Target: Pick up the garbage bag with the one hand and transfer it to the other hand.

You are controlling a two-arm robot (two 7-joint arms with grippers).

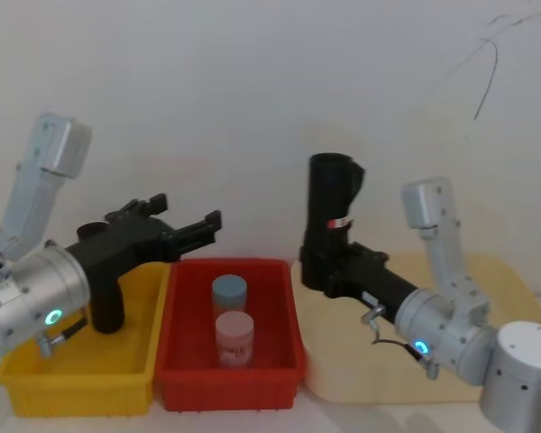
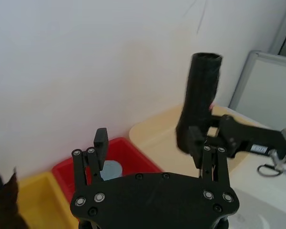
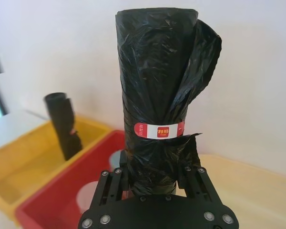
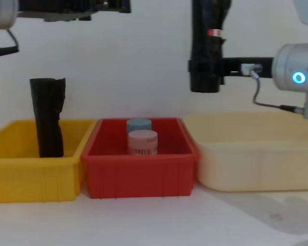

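Black, red, yellow, cream
My bag [image 1: 329, 194] is black with a red-and-white label [image 1: 341, 223]; yellow bin [image 1: 72, 392], red bin [image 1: 225, 388], cream tray [image 1: 343, 370]; blue jar [image 1: 229, 290], pink jar [image 1: 234, 336].

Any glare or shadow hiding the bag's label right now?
Right wrist view: mild sheen on the garbage bag, label unhidden, right gripper shut on it. Chest view: faint shadows on the table. Head view: left gripper open, evenly lit.
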